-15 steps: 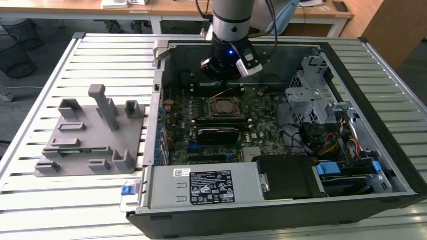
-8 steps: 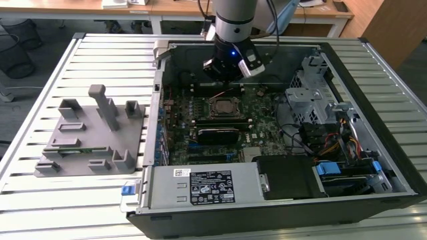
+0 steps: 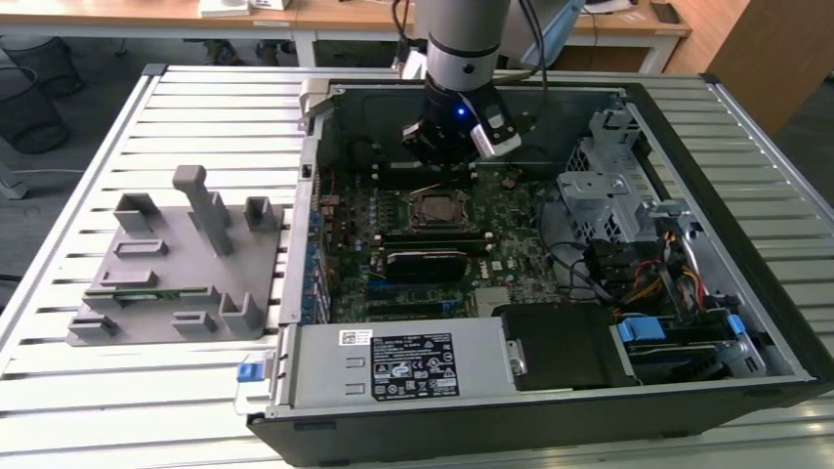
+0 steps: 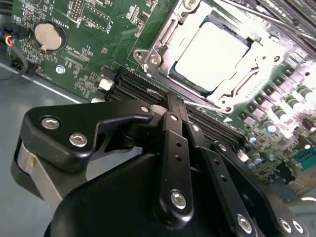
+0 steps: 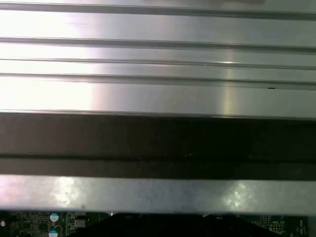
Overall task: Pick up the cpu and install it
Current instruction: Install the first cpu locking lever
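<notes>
Second wrist view: cpu (image 4: 210,54) frame-edged.

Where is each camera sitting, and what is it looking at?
Exterior view: off the arm, above the slatted table, looking down into the open computer case; the arm and gripper show.
Second wrist view: on the arm, looking past the gripper's black linkage at the cpu sitting in its socket.
First wrist view: on the arm, facing the table's metal slats and the case edge.
Shared: exterior and second wrist views both show the green motherboard.

Bright glare on cpu (image 4: 210,52)
</notes>
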Robot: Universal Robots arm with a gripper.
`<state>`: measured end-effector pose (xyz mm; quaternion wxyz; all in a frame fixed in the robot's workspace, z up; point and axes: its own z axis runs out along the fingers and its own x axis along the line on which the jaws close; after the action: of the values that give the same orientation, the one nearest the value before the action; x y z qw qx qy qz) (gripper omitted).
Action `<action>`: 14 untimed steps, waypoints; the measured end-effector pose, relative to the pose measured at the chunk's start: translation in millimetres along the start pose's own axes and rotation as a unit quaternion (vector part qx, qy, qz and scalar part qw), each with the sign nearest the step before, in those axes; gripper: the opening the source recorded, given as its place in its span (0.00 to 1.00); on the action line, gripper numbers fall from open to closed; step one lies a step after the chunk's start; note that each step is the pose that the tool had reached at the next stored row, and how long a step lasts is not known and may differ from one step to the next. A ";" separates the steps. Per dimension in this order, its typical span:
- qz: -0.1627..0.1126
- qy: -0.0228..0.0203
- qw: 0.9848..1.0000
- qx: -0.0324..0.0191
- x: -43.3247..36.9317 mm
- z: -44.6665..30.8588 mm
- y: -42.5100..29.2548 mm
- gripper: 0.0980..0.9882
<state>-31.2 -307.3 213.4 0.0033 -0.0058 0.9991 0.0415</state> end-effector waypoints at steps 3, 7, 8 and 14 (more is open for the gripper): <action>0.000 0.000 1.000 0.000 -1.0 4.8 -0.4 0.01; 0.000 0.000 1.000 0.000 -3.1 7.0 -0.7 0.01; 0.000 0.000 1.000 0.000 -3.6 7.6 -0.7 0.01; 0.000 0.000 1.000 0.000 -4.7 13.6 -1.2 0.01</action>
<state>-26.4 -307.3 199.8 0.0030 -0.0057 0.9991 0.0415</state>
